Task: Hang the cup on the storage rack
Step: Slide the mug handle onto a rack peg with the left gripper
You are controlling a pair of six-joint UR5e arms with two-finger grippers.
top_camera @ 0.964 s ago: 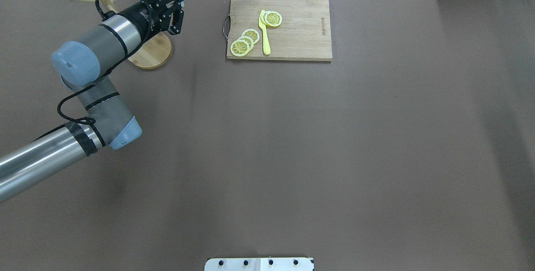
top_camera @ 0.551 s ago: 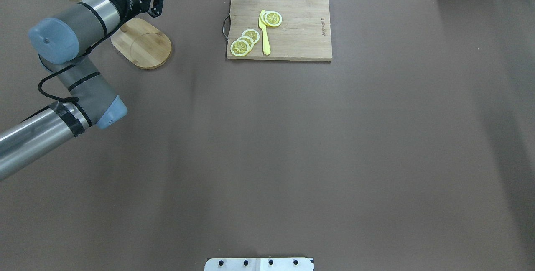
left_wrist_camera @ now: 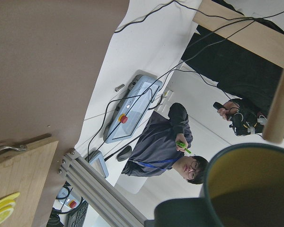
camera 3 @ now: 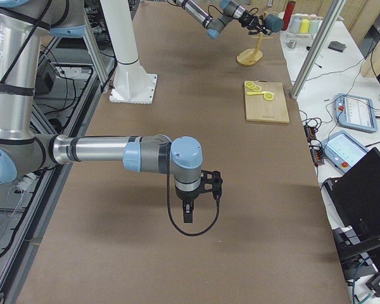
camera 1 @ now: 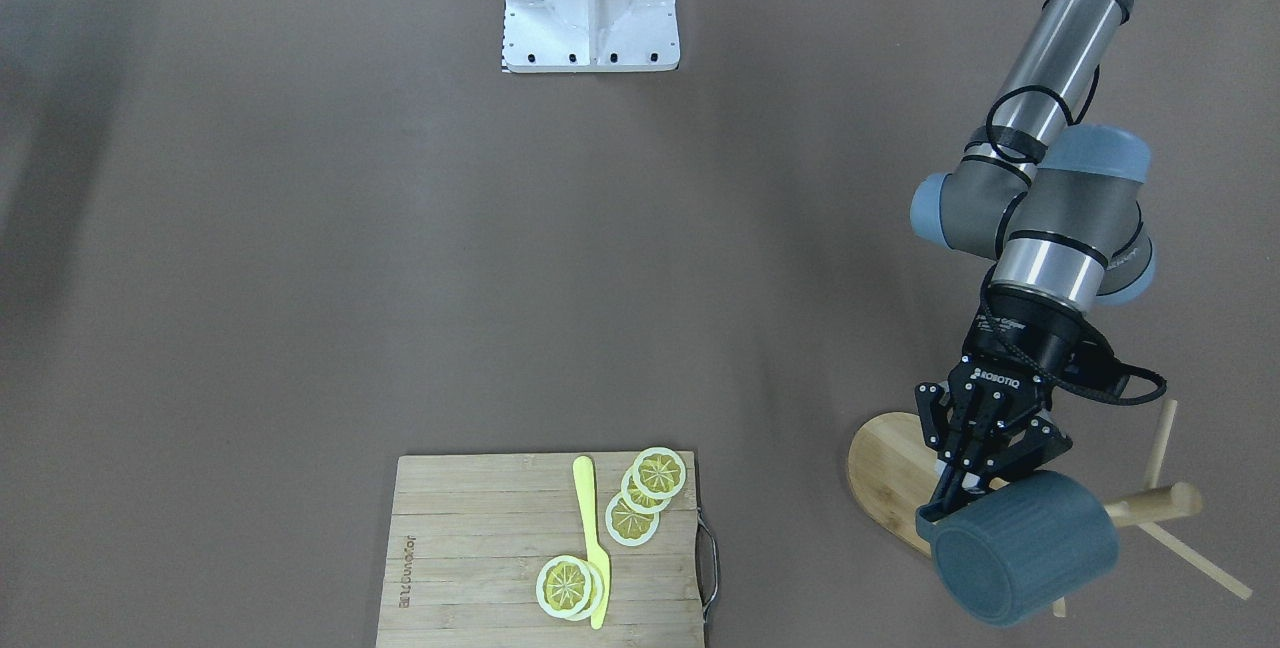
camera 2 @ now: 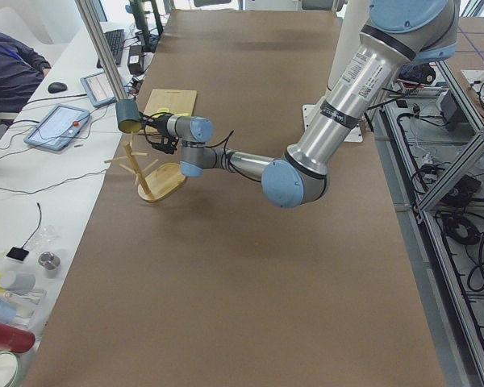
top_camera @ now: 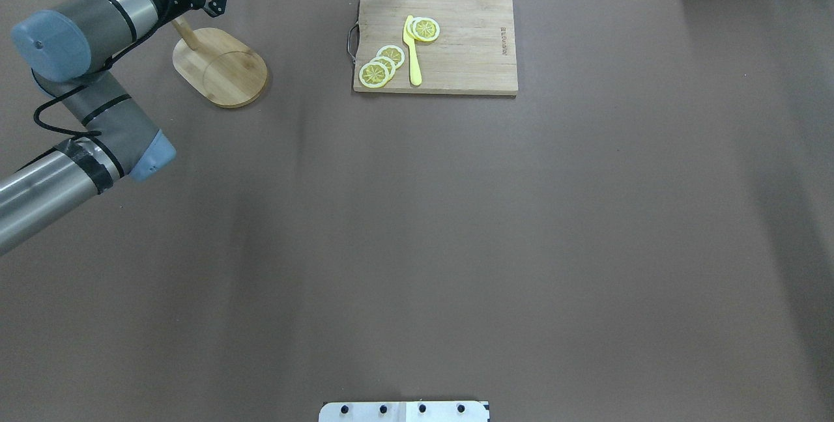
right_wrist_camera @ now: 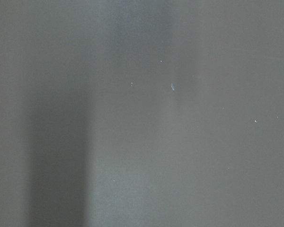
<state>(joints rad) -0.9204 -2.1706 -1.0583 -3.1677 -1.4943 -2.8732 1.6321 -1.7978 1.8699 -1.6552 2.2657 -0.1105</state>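
While the cup is held on its side above the storage rack, just beside a peg, it is pinched by the left gripper. Whether the right gripper is spread cannot be told.

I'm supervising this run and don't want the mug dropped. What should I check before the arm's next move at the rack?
1. Left gripper shut on the cup: ok.
2. Cup handle over a peg: cannot tell, no view shows it clearly.
3. Rack standing upright: ok.
4. Cutting board apart from the rack: ok.
5. Right gripper far from the rack: ok.
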